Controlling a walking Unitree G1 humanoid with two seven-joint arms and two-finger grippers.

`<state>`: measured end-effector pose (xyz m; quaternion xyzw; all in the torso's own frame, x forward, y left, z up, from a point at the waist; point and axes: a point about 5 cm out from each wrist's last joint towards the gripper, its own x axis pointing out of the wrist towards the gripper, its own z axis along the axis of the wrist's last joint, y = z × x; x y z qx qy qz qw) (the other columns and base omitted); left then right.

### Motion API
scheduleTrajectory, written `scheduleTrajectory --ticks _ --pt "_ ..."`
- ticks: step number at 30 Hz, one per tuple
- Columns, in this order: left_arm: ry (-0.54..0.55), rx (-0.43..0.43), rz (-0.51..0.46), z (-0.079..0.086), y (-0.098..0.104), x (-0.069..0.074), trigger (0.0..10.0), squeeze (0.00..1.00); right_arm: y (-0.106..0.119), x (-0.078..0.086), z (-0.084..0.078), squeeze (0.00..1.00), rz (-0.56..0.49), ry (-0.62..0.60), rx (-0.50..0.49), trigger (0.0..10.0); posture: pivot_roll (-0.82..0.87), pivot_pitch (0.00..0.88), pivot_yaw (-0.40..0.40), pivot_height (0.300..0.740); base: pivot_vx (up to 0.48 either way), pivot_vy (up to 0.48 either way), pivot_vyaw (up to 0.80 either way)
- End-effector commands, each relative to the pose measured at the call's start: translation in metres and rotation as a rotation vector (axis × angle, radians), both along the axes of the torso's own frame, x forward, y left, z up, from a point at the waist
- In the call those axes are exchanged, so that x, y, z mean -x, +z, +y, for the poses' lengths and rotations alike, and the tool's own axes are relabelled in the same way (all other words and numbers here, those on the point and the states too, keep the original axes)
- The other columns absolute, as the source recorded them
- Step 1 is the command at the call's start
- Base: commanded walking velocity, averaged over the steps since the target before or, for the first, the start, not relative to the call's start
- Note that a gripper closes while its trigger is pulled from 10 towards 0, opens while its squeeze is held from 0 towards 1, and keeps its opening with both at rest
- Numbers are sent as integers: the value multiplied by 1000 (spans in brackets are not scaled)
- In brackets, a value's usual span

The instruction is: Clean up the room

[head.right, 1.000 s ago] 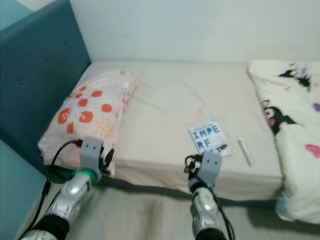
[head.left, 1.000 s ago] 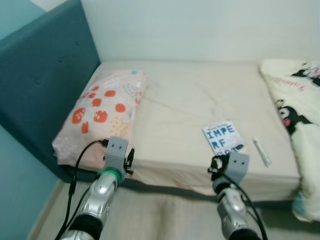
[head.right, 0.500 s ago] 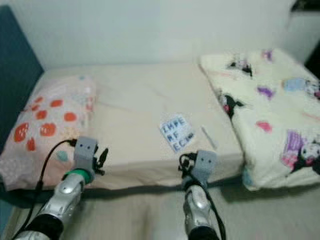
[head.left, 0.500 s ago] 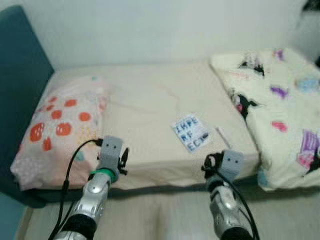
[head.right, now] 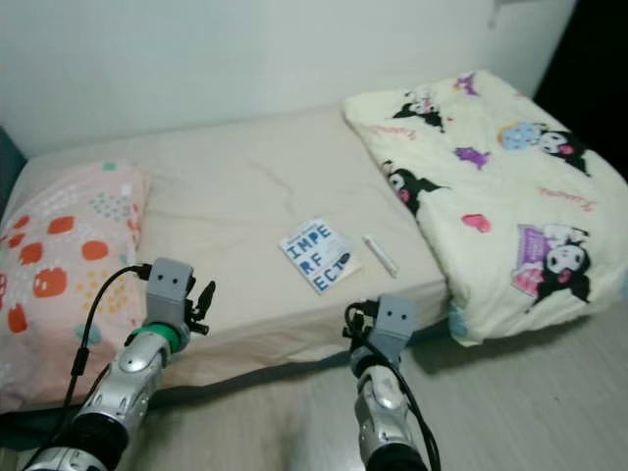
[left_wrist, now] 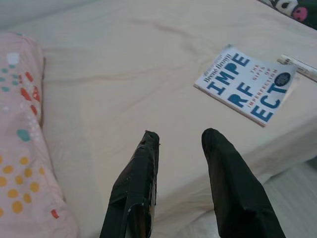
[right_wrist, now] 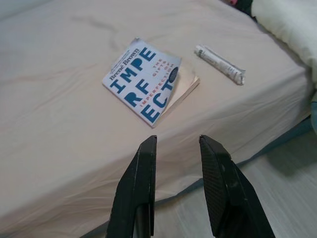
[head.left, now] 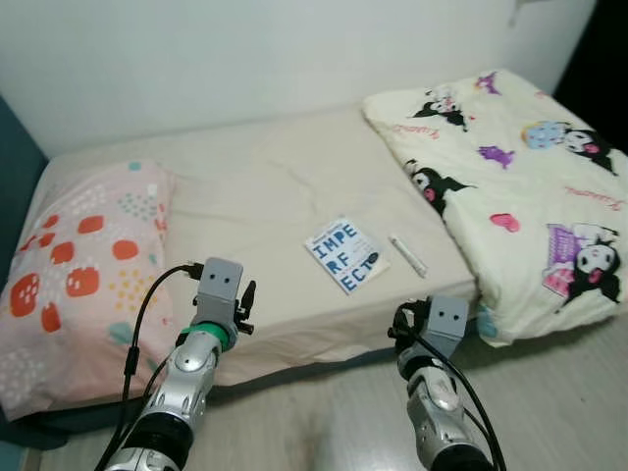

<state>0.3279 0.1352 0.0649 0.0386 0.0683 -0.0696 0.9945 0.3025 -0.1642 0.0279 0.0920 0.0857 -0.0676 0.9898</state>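
A white book with blue letters lies on the beige bed sheet near the bed's front edge, and a small white tube lies just right of it. The book and tube lie a short way ahead of my right gripper, which is open and empty at the bed's front edge. My left gripper is open and empty too, over the sheet, with the book ahead to one side.
A pink pillow with red and yellow spots lies at the bed's left end. A cream cartoon-print blanket covers the right end and hangs over the edge. Pale wood floor runs in front of the bed; a white wall stands behind.
The view has swung to the right: the teal headboard has slid almost out of view and the whole blanket has come in. Both arms keep their pose, held out before me.
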Motion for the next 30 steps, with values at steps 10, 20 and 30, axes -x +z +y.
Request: scheduleTrajectory --ticks 10,20,30 --pt "7 17 12 2 -3 2 10000 0 -5 2 -1 0 32 3 1 10000 19 0 158 740 314 0 0" --pt "7 21 11 3 -3 3 10000 0 -5 3 0 0 36 6 0 10000 24 0 155 740 332 0 0" --pt "12 9 4 3 -2 2 10000 0 -6 3 -2 0 38 2 0 10000 20 0 159 740 280 0 0"
